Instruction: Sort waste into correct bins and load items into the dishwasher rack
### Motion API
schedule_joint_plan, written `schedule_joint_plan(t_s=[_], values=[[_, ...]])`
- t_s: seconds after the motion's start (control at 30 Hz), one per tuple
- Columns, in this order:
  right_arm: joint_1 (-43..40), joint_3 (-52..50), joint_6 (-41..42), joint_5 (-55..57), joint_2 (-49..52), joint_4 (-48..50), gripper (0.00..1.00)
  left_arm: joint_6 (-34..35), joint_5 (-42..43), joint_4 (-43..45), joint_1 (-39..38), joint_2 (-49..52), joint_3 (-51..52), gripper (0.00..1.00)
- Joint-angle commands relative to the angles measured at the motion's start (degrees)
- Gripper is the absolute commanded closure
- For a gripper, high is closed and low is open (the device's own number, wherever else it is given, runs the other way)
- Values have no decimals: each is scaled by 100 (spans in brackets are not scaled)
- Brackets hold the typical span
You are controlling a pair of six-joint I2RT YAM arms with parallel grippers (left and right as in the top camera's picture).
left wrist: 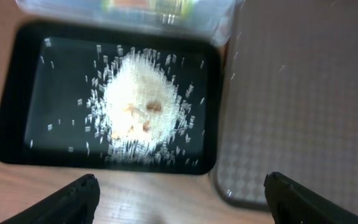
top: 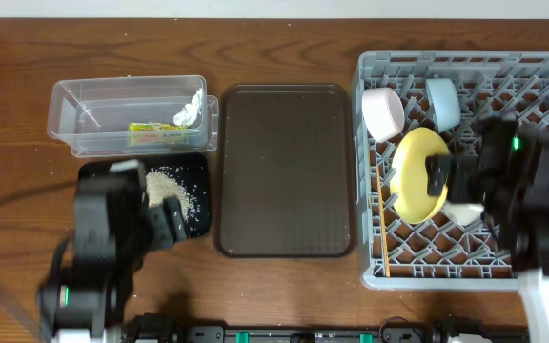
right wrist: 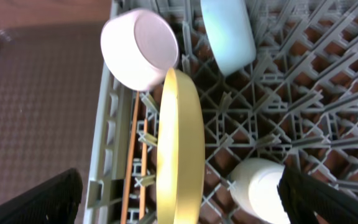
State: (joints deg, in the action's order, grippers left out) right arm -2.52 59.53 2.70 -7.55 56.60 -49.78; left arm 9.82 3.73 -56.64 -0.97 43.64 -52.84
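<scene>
The grey dishwasher rack (top: 541, 71) at the right holds the yellow plate (top: 416, 179) on edge, the white bowl (top: 382, 110), the light blue bowl (top: 442, 102), the small pale cup (top: 465, 213) and two chopsticks (top: 386, 250). The right wrist view shows the plate (right wrist: 179, 143), white bowl (right wrist: 138, 46), blue bowl (right wrist: 227, 32), cup (right wrist: 260, 190) and chopsticks (right wrist: 131, 165). My right gripper (right wrist: 179, 205) is open over the plate and cup. The clear tub (top: 93, 105) holds the wrapper (top: 155, 127) and tissue (top: 190, 110). The black tray (left wrist: 17, 134) holds rice scraps (left wrist: 138, 109). My left gripper (left wrist: 180, 202) is open and empty, above the black tray.
The brown serving tray (top: 284, 171) lies between the bins and the rack, and shows at the right of the left wrist view (left wrist: 303, 93). Loose rice grains lie scattered in the black tray. The left arm covers the tray's near left part from overhead.
</scene>
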Motion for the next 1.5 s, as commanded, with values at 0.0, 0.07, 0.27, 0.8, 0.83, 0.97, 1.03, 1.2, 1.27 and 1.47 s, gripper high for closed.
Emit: schedule_joint_plan(t_s=[0.0, 0.07, 0.27, 0.8, 0.83, 0.97, 1.03, 1.2, 1.27, 1.47], values=[[-9, -693, 46, 74, -798, 264, 1, 120, 15, 197, -13, -1073, 501, 7], [-9, -916, 46, 129, -1198, 243, 1, 164, 17, 214, -13, -1519, 597, 7], [-9, -1047, 46, 127, -1729, -251, 1, 162, 15, 101, -13, -2208, 601, 6], [-9, -1047, 37, 138, -1727, -946, 1, 162, 15, -4, -13, -2243, 601, 6], [-9, -1047, 17, 157, -1727, -997, 1, 162, 13, -4, -13, -2240, 601, 6], [46, -1119, -70, 153, -1908, -595, 1, 162, 13, -4, -13, -2243, 601, 5], [92, -1314, -284, 153, -2194, -63, 1, 162, 15, -4, -13, -2243, 601, 5], [219, -2339, -409, 153, -3309, 1340, 1, 162, 15, -4, -13, -2243, 601, 5], [267, -2826, -409, 153, -3794, 1823, 1, 162, 15, -4, -13, -2243, 601, 5], [415, -4190, -516, 177, -4948, 3303, 1, 162, 15, -4, -13, -2243, 601, 5]])
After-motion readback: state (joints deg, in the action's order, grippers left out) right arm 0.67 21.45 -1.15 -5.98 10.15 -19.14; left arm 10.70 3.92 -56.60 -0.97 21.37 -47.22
